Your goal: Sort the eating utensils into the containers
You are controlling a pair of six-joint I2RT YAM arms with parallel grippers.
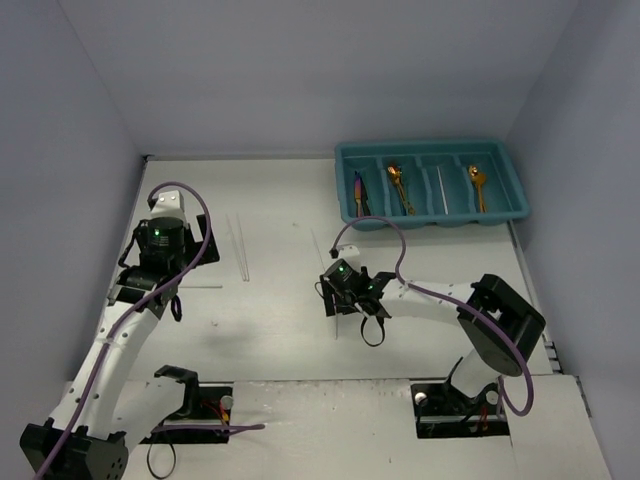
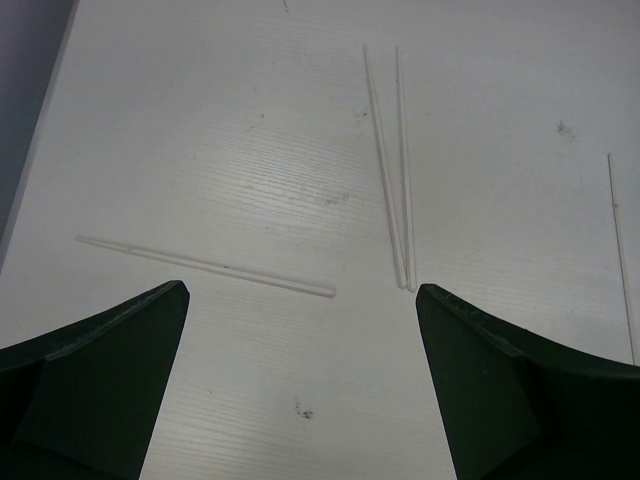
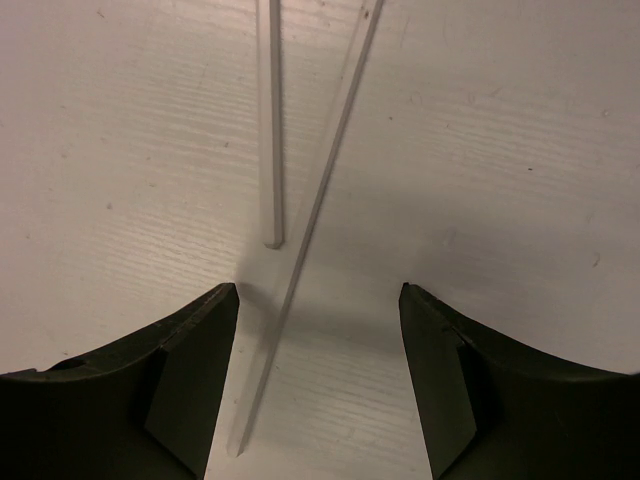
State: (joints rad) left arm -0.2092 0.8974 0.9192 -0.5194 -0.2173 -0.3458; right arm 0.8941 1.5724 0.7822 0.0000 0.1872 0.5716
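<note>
The teal tray (image 1: 520, 190) stands at the back right. Its compartments hold a purple utensil (image 1: 360, 190), two gold spoons (image 1: 398, 185) and a white chopstick (image 1: 442, 190). My left gripper (image 1: 150, 290) (image 2: 302, 290) is open and empty above the table. Just ahead of it lie a single white chopstick (image 2: 205, 265) and a pair of white chopsticks (image 2: 395, 170). My right gripper (image 1: 346, 300) (image 3: 318, 290) is open and low over the table. A slanted white chopstick (image 3: 310, 230) lies between its fingers, near the left one. A second white chopstick (image 3: 270, 130) ends just ahead.
Another thin white chopstick (image 2: 620, 250) lies at the right edge of the left wrist view. Grey walls enclose the table on the left, back and right. The arm bases and cables sit at the near edge.
</note>
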